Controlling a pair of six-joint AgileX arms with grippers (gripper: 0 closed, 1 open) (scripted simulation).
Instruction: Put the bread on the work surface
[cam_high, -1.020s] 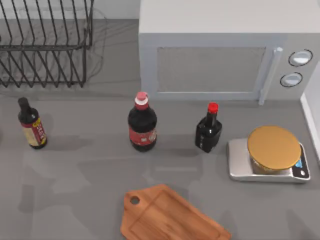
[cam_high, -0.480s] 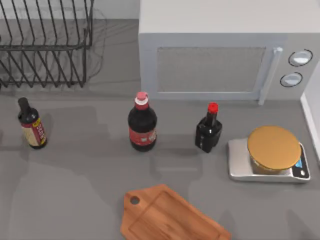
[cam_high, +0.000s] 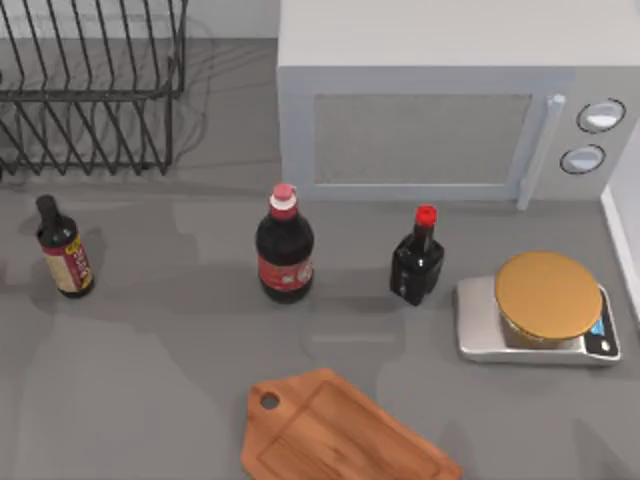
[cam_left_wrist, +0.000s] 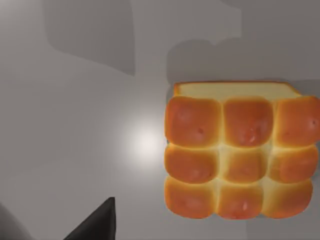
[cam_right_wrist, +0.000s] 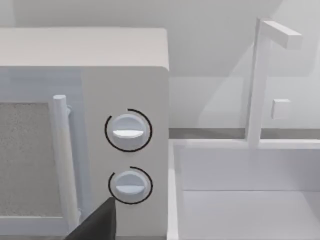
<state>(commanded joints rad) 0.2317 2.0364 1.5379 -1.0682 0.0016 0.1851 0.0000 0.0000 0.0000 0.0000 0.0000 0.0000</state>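
Bread (cam_left_wrist: 241, 156) on grey countertop (cam_high: 160, 370), seen below our left wrist; whether either gripper is spread or pressed together we cannot tell.
We see the work surface (cam_high: 340, 432) at the table's near edge, bare, below the bottles (cam_high: 284, 247); our right wrist camera faces the microwave (cam_right_wrist: 82, 130) and a white sink (cam_right_wrist: 245, 190).

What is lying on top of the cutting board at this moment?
Nothing lies on the visible part of the board; its lower edge runs out of the top view. The bread sits on the grey countertop, seen in the left wrist view.
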